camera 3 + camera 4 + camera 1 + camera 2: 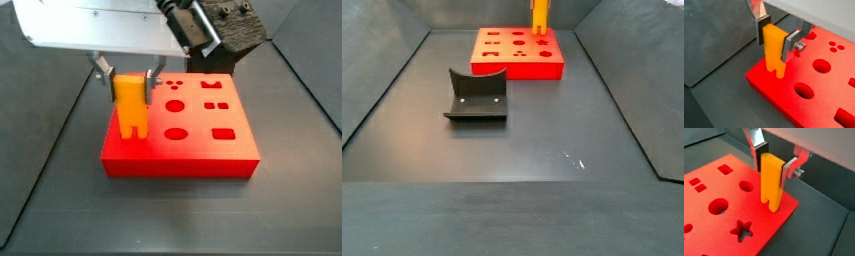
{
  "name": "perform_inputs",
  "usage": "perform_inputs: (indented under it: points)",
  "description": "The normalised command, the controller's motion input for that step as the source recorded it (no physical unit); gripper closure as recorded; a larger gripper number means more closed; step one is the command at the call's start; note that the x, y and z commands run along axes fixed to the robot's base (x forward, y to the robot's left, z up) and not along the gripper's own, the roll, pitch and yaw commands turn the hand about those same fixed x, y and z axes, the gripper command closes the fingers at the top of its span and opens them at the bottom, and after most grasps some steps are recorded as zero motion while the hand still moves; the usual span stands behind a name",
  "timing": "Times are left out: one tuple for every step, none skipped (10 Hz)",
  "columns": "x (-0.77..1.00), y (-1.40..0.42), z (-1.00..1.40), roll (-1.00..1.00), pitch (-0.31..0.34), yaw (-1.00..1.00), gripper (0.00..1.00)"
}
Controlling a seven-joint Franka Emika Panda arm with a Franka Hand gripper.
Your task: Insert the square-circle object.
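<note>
Where the dark floor [516,150] comes closest in a side view, nothing lies on it; further in stands the fixture [477,96], a dark bracket on its base plate, well apart from everything else. Beyond it sits the red block [519,53], its top cut with round, square and star-shaped holes. At the block's far corner the gripper [776,39] hangs from above, its two silver fingers [756,147] closed on the flat upper body of the square-circle object [771,180], dark pads pressed to its narrow sides. This orange-yellow piece is held upright, its two prongs pointing down. In both wrist views the prong tips are at or just above the block's corner surface; whether they touch it, or sit over a hole, cannot be told. The piece looks like hard, stiff, light plastic with smooth faces, so it should keep its shape under a firm squeeze but could slip or twist if held loosely. The solid upper body, where it is gripped now, seems the right place to hold; the thin prongs look more likely to flex or snap.
</note>
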Motion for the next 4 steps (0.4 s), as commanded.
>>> perform_inputs:
  points:
    - [0.11, 0.0, -1.0, 0.0, -0.133, 0.0, 1.0]
    - [0.08, 0.0, -1.0, 0.0, -0.13, 0.0, 1.0]
    - [0.0, 0.0, 0.0, -0.01, 0.0, 0.0, 1.0]
    - [0.0, 0.0, 0.0, 0.0, 0.0, 0.0, 1.0]
